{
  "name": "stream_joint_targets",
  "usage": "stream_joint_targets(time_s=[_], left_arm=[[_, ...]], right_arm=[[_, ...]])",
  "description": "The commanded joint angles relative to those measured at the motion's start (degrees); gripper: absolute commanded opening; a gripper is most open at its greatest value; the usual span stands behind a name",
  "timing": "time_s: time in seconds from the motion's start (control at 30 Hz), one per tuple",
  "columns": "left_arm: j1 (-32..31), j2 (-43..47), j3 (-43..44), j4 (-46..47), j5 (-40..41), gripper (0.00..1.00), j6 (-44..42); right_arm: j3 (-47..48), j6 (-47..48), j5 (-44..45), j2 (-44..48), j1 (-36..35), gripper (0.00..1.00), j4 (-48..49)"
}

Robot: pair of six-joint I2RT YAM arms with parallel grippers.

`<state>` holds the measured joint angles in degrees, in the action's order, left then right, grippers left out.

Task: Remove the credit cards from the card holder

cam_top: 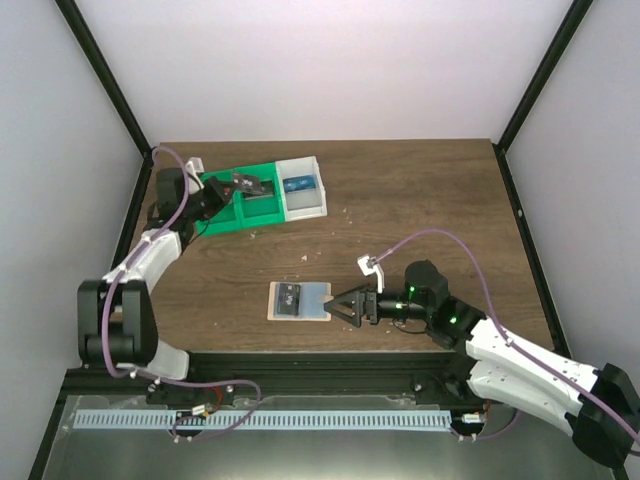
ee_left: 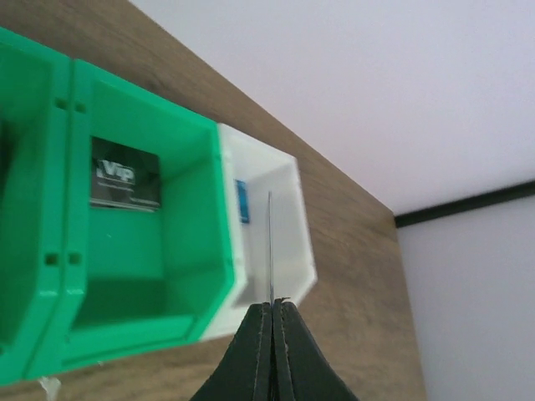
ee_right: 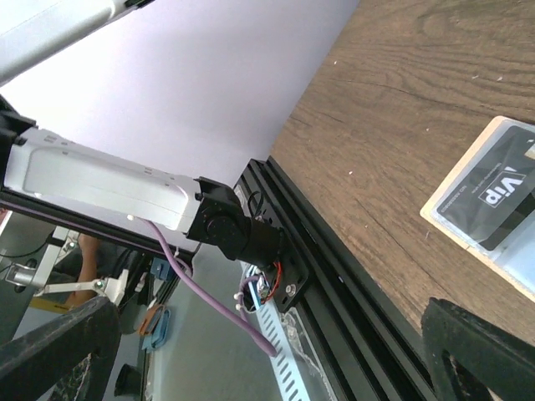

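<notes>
The left jaws are shut tight on a thin card [ee_left: 270,242], seen from its edge, over the trays. A blue card [ee_left: 242,201] is laid in the white tray [ee_left: 305,251] and a dark card [ee_left: 125,174] in the green tray [ee_left: 196,192]. The right jaws are held wide open just beside the card holder [cam_top: 318,300] on the counter [cam_top: 420,200], and another dark card [cam_top: 288,299] is seen on it
</notes>
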<state>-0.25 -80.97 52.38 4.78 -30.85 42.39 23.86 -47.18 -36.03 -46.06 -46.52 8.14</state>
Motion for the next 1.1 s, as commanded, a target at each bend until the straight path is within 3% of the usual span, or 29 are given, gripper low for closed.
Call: stream_joint_targets(time_s=[0.0,0.43,0.73,1.07], left_arm=[[-0.08,-7.71,2.71,5.08,5.46,0.0,1.85],[-3.19,-26.02,15.92,4.7,8.59,0.0,0.21],[-4.49,-33.52,24.98,-0.79,12.21,0.0,-2.48],[-5.39,-37.26,28.49,-3.96,14.4,0.0,-3.4]], right_arm=[[1.3,0.93,2.35,-0.04,0.28,1.0,-0.8],[6.05,4.69,4.02,-4.3,0.28,1.0,-4.81],[6.38,4.78,5.73,-4.38,0.29,1.0,-5.23],[7.86,5.57,6.65,-5.4,0.29,1.0,-5.91]])
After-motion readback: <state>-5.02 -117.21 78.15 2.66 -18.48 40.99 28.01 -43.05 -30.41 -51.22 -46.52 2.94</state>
